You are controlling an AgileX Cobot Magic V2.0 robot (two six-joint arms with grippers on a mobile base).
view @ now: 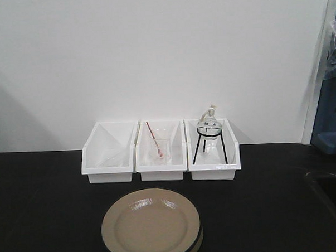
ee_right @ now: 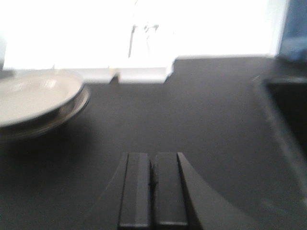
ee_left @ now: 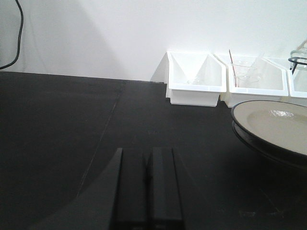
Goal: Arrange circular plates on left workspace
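Two beige circular plates (view: 151, 223) with thin black rims lie stacked on the black countertop (view: 43, 204), in front of the white bins. In the left wrist view the stack (ee_left: 276, 125) sits at the right edge, well right of my left gripper (ee_left: 146, 155), which is shut and empty over bare counter. The right wrist view is blurred; there the plates (ee_right: 36, 98) lie at the far left, and my right gripper (ee_right: 152, 158) is shut with nothing in it. Neither gripper shows in the front view.
Three white bins (view: 161, 151) stand in a row against the wall: the left one holds a clear item, the middle holds a glass beaker with a red rod (view: 156, 144), the right a round flask on a black tripod (view: 209, 136). A recessed sink (view: 333, 194) lies at the right.
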